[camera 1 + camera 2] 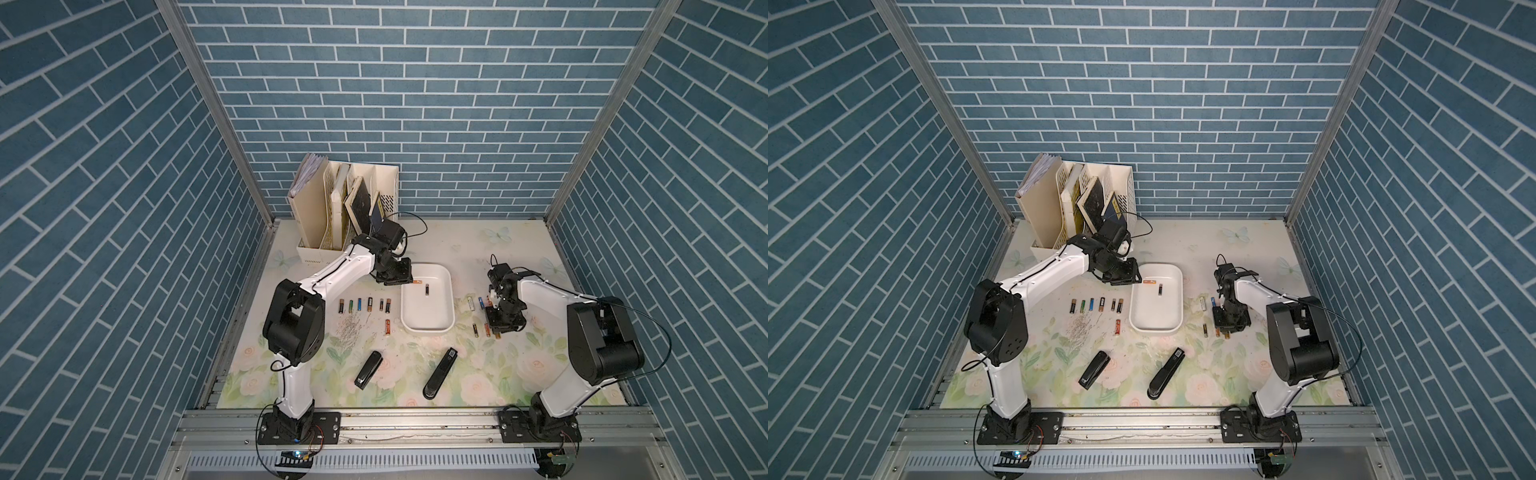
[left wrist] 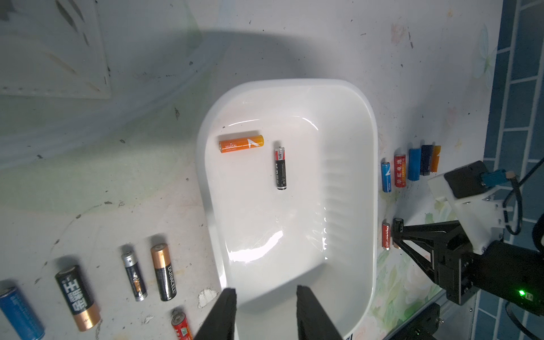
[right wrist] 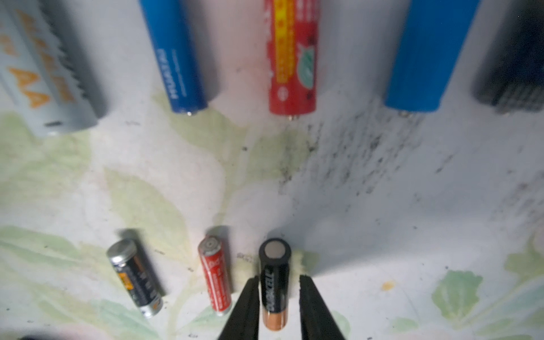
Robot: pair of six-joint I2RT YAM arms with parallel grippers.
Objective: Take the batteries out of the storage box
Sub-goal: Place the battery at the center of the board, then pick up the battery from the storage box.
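Observation:
The white storage box point(image 1: 426, 313) point(image 1: 1156, 318) point(image 2: 279, 235) sits mid-table and holds two batteries, an orange one point(image 2: 241, 143) point(image 1: 415, 284) and a black one point(image 2: 280, 168) point(image 1: 427, 289). My left gripper point(image 2: 266, 297) point(image 1: 405, 283) hovers open over the box's rim near the orange cell, nothing between its fingers. Several batteries lie in a row left of the box point(image 1: 365, 305) and more lie right of it point(image 1: 476, 302). My right gripper point(image 3: 279, 281) point(image 1: 496, 331) straddles a black-and-copper battery point(image 3: 273, 259) lying on the table, with a gap showing beside one finger.
Two black staplers point(image 1: 368, 370) point(image 1: 440, 373) lie toward the front. A patch of scuff marks point(image 1: 349, 328) is beside the left battery row. The cream file organizer point(image 1: 345, 208) stands at the back left, just behind my left wrist.

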